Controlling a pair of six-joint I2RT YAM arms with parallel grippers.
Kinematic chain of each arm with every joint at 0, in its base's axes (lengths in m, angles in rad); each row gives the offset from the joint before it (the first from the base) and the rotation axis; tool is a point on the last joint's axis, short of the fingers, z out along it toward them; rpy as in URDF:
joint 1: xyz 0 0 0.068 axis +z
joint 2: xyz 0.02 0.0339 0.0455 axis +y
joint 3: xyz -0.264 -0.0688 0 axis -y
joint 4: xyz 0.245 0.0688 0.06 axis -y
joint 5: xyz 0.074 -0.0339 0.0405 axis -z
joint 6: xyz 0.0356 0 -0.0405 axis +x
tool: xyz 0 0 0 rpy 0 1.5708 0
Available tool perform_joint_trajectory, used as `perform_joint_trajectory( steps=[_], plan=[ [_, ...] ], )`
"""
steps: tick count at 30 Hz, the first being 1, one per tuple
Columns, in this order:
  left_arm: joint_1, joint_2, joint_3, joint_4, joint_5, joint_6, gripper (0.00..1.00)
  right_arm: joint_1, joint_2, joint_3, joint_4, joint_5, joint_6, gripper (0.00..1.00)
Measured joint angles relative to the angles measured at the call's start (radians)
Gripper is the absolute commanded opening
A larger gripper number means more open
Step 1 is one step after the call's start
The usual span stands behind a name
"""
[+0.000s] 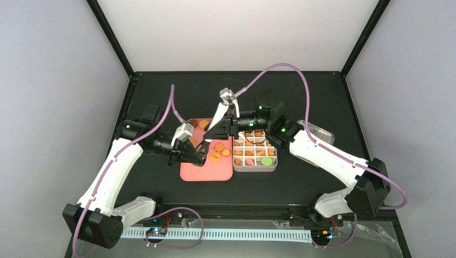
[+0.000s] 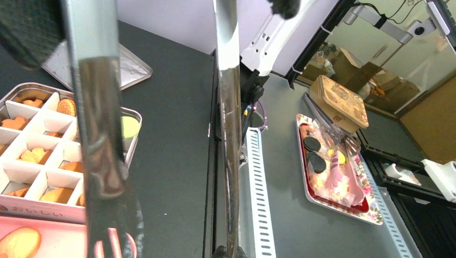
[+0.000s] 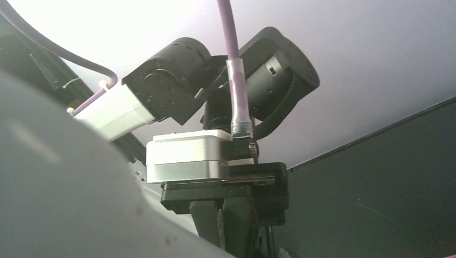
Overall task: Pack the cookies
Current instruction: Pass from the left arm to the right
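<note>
One pair of metal tongs (image 2: 228,134) is clamped in the left gripper (image 1: 195,155) over the pink tray (image 1: 204,173). Whether the right gripper (image 1: 209,140), also above it, is released cannot be told. At least four orange cookies (image 1: 219,146) are seen on the tray, more in one divided box (image 1: 256,167) beside it.

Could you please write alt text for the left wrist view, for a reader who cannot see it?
Two shiny arms of metal tongs run down the foreground above a black table. At left, a divided box holds cookies; below it an orange cookie lies on a pink tray.
</note>
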Motion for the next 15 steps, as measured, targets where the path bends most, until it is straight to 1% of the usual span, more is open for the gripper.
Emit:
perform_joint_trajectory(
  steps=[4,6,7,9,10,11,12,15],
  plan=[
    [0.0,0.0,0.004,-0.001,-0.011,0.01,0.01,0.0,0.015,0.02,-0.001,-0.042,0.006,0.35],
    [0.0,0.0,0.005,0.001,-0.02,0.016,0.03,0.002,0.015,0.022,-0.002,-0.057,0.008,0.34],
    [0.0,0.0,0.005,0.002,-0.026,0.02,0.05,0.002,0.015,0.024,-0.004,-0.06,0.004,0.34],
    [0.0,0.0,0.005,0.004,-0.04,0.024,0.22,0.002,0.012,0.026,-0.022,-0.053,-0.01,0.34],
    [0.0,0.0,0.005,0.006,-0.051,0.019,0.38,0.002,0.008,0.026,-0.038,-0.042,-0.024,0.33],
    [0.0,-0.001,0.005,0.011,-0.064,0.012,0.52,0.002,0.001,0.026,-0.065,-0.025,-0.042,0.33],
    [0.0,-0.002,0.005,0.018,-0.077,0.01,0.62,0.002,-0.009,0.025,-0.089,-0.005,-0.057,0.33],
    [0.0,-0.012,0.005,0.04,-0.124,-0.028,0.75,0.0,-0.063,0.005,-0.166,0.104,-0.122,0.31]
  ],
)
